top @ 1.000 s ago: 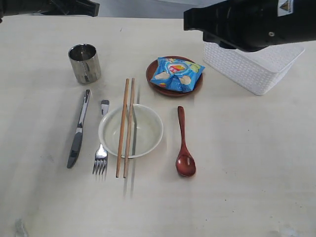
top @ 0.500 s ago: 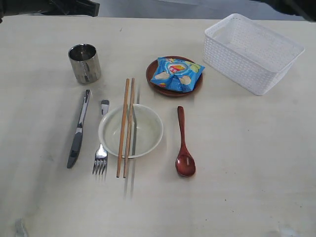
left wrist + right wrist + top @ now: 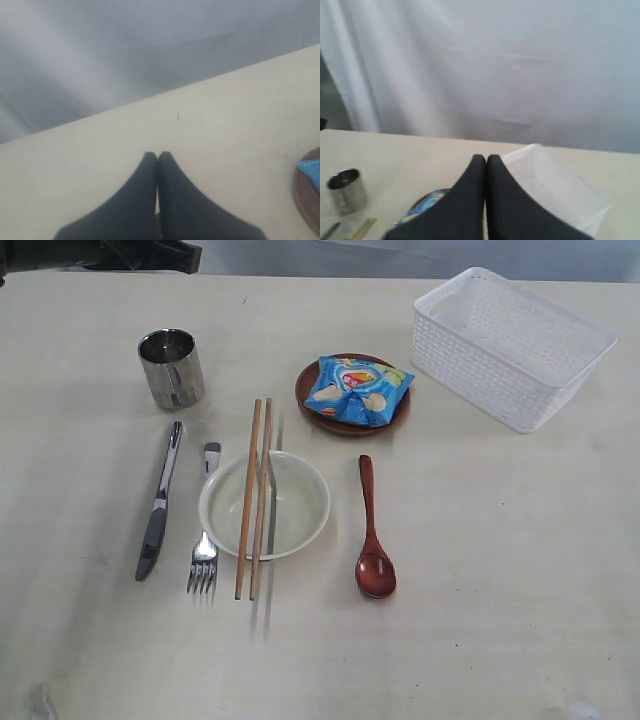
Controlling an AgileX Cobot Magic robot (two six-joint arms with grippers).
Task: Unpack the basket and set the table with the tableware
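The white basket (image 3: 512,345) stands empty at the back right of the table (image 3: 500,590). The tableware is laid out: steel cup (image 3: 171,367), knife (image 3: 160,500), fork (image 3: 206,530), cream bowl (image 3: 290,505) with two chopsticks (image 3: 255,498) across it, red-brown spoon (image 3: 372,535), and brown plate (image 3: 320,380) under a blue snack packet (image 3: 358,390). My left gripper (image 3: 158,156) is shut and empty above bare tabletop. My right gripper (image 3: 486,159) is shut and empty, raised high and drawn back from the basket (image 3: 555,187). Only part of the left arm (image 3: 100,254) shows in the exterior view.
A grey backdrop (image 3: 495,65) hangs beyond the table's far edge. The cup (image 3: 346,190) and packet (image 3: 420,205) show low in the right wrist view. The plate's rim (image 3: 305,192) shows at the edge of the left wrist view.
The right arm, which covered the basket a second ago, has drawn back out of the exterior view. The objects on the table have not moved.
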